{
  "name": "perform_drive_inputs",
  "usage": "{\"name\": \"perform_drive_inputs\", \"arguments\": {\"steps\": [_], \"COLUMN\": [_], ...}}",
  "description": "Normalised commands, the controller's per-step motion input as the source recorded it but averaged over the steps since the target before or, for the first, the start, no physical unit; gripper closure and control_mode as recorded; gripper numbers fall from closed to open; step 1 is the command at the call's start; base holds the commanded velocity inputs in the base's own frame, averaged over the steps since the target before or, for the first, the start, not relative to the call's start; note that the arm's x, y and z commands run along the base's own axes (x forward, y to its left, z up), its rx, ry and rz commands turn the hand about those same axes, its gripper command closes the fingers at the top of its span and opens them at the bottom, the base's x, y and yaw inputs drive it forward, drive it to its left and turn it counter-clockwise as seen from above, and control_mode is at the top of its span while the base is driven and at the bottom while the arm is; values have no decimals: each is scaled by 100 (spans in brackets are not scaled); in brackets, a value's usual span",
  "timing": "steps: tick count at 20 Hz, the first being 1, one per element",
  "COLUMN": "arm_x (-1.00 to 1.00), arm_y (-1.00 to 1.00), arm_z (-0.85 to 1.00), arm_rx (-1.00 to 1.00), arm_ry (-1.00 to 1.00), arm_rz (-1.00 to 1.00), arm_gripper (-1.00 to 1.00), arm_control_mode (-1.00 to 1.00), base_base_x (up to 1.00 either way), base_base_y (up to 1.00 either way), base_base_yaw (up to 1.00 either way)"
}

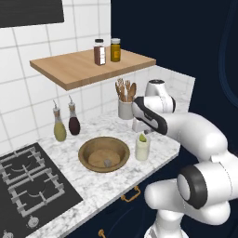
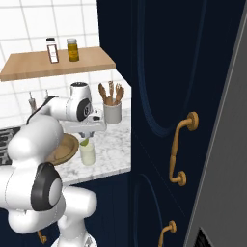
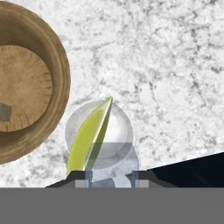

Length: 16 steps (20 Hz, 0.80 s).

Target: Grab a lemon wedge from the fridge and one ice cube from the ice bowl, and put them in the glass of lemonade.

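The gripper [image 2: 86, 137] hangs directly above the glass of lemonade [image 1: 142, 148], its jaws holding nothing; the lemon wedge [image 3: 89, 135] sits at the glass's mouth. The ice bowl [image 1: 103, 154] stands just beside the glass on the marble counter [image 1: 153, 155], with one grey cube [image 1: 108, 162] inside the bowl.

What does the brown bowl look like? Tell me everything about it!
The ice bowl is wide, round and shallow, brown-bronze with a wood-grain look on its flat inner bottom. It sits upright on the white marbled counter, between the black stove and the glass of lemonade, close to the glass; whether they touch I cannot tell. One small grey ice cube lies inside, near the front of its floor. Nothing else touches it.
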Motion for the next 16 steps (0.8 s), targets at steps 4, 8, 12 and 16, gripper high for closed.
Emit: {"name": "perform_drive_inputs", "arguments": {"steps": [4,8,12,16], "arm_x": [10,5,0,1], "arm_y": [-9,-4,1,2], "arm_z": [0,0,0,0], "arm_rx": [0,0,0,0], "arm_ry": [0,1,0,0], "arm_rz": [0,0,0,0], "arm_gripper": [100,100,100,100], "arm_control_mode": [-100,-100,-100,-100], "base_base_x": [0,0,0,0], "base_base_y": [0,0,0,0], "base_base_yaw": [0,0,0,0]}}
